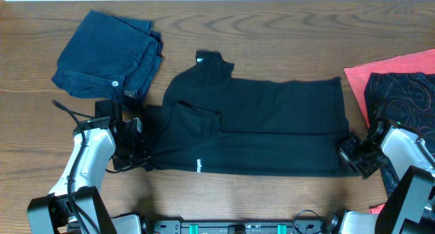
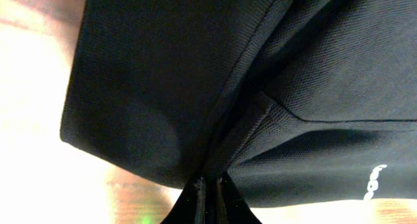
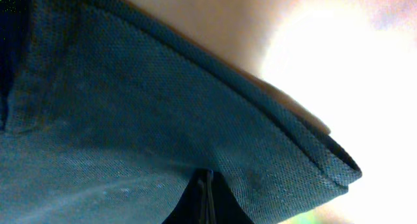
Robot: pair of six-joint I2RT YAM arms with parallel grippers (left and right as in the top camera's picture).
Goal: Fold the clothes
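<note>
Overhead, T-shirt (image 1: 272, 125) spans between left gripper (image 1: 144, 156) and right gripper (image 1: 349, 152), seemingly pinched

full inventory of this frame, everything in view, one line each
black T-shirt: one, black with small white print, table centre, partly folded
blue garment: one, dark blue, folded, far left of the table
red garment: one, red-pink, right edge, partly out of frame
patterned garment: one, dark with thin swirls, lying on the red garment
table: one, brown wood, under everything
left gripper: one, black, shut on the T-shirt's near left edge
right gripper: one, black, shut on the T-shirt's near right corner
</note>
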